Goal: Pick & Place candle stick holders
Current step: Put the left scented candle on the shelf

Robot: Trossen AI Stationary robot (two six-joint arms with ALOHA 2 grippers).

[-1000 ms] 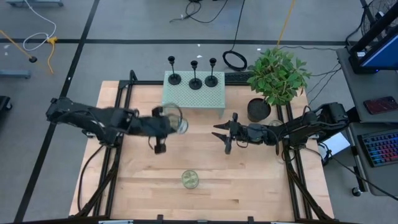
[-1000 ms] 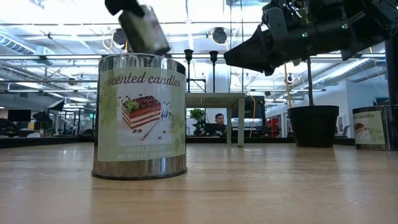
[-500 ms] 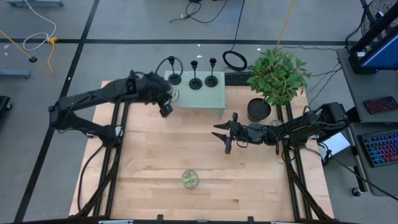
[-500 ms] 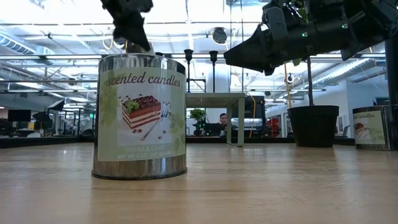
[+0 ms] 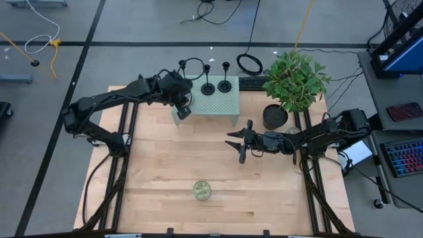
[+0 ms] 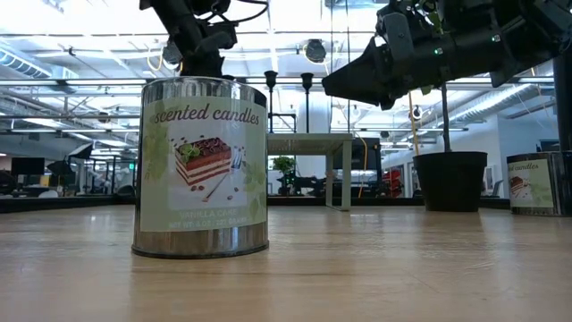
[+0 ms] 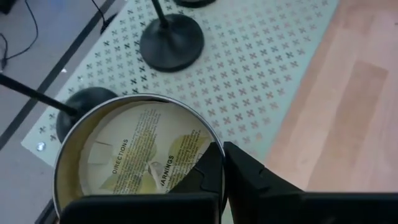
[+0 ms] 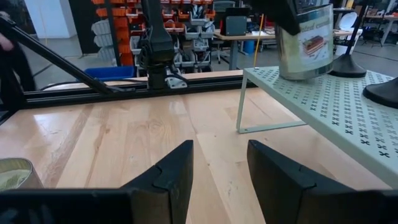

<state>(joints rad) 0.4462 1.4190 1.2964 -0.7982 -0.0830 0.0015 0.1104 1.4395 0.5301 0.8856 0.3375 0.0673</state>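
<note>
Three black candle stick holders stand by their round bases on the pale green perforated stand (image 5: pixel 215 102) at the table's far side. Two show clearly in the high view (image 5: pixel 207 87) (image 5: pixel 225 84). My left arm covers most of the third, whose base (image 7: pixel 87 104) shows behind a scented-candle tin (image 7: pixel 134 165). My left gripper (image 5: pixel 183 104) is shut on that tin over the stand's left end. My right gripper (image 5: pixel 239 149) is open and empty above the table's middle right. My left gripper holds the open tin by its rim (image 7: pixel 210 142), with one finger (image 7: pixel 208 171) inside the tin and the other (image 7: pixel 255 180) outside its wall. The tin (image 8: pixel 305 38) is upright at the stand's left end. I cannot tell whether its bottom rests on the stand.
A second scented-candle tin (image 5: pixel 202 191) stands on the table near the front edge, large in the low view (image 6: pixel 204 165). A potted plant (image 5: pixel 275 116) stands right of the stand. Another tin (image 6: pixel 536 183) shows at the right in the low view.
My left gripper has carried the tin from over the table's left middle toward the far edge. It now holds the tin over the stand's left end, beside the candle stick holders. The tin was tilted and is now upright.
</note>
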